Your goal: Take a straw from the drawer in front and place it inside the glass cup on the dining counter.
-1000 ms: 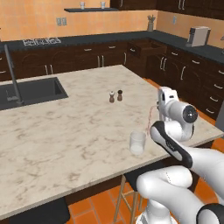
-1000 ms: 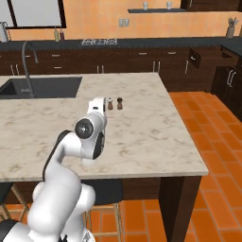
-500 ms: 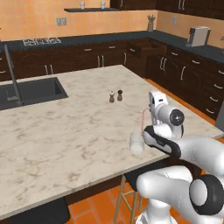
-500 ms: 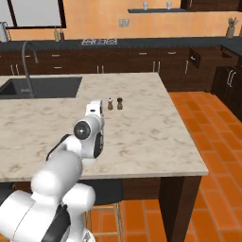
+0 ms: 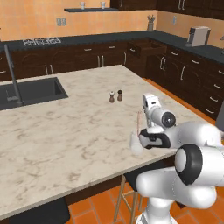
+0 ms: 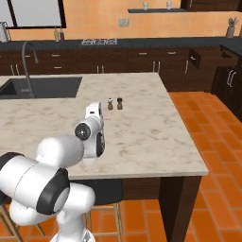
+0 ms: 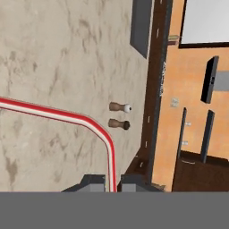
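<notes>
A: What has your claw [image 7: 110, 182] got?

B: Its tips are pinched together on the straw [image 7: 67, 117], which rises between them, bends, and runs off across the beige desk [image 7: 53, 53].

A: And seen from the base?

B: In the left base view the straw [image 5: 139, 121] stands upright beside my wrist, just above the glass cup [image 5: 135, 144] near the desk's [image 5: 65, 131] front edge. I cannot tell whether its lower end is inside the cup.

A: Farther out?

B: Two small shakers [image 5: 115, 96] stand mid-desk, well apart from the cup. Beyond them, the drawer [image 5: 146, 45] hangs open in the dark cabinets.

A: Any writing?

B: None I can read.
</notes>
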